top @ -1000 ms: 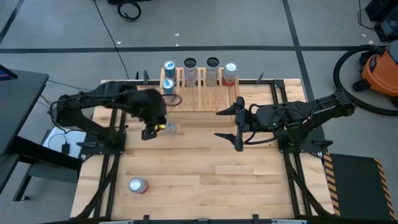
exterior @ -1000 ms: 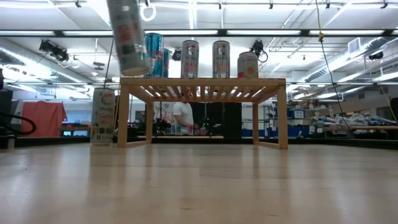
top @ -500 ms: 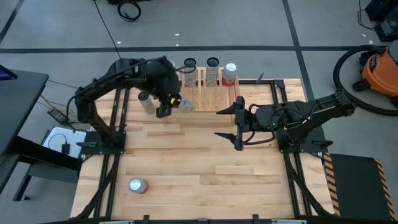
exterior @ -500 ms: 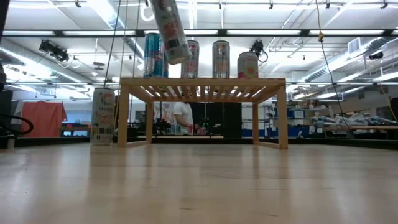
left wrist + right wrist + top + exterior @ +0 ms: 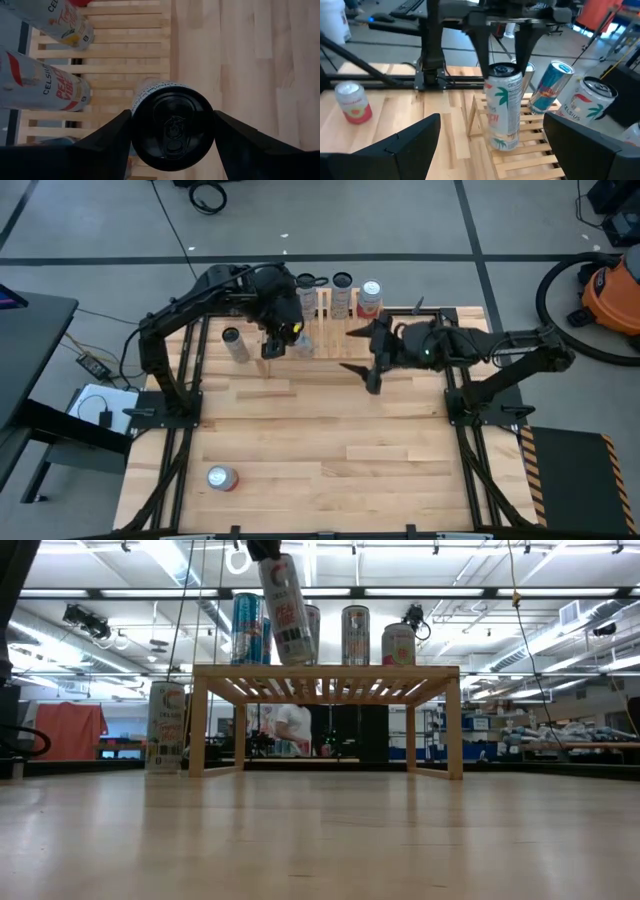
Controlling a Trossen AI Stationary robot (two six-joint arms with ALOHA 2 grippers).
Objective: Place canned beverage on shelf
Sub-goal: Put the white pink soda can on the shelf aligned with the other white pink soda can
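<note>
While over the shelf (image 5: pixel 325 330), the left claw (image 5: pixel 172 131) grips the can (image 5: pixel 172 131).

grey floor (image 5: pixel 100 220) with dark seams, orange vacuum (image 5: pixel 612 290) at right; ceiling strip lights (image 5: pixel 470 592), red cloth (image 5: pixel 70 730)

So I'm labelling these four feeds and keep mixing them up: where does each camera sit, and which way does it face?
High view: overhead, looking straight down on the table, both arms, the shelf.
Low view: at tabletop height, looking level at the shelf; the held can hangs over it.
Left wrist view: looks down past the left gripper shut on the can's top.
Right wrist view: the open right gripper faces the can.
All share that can.
</note>
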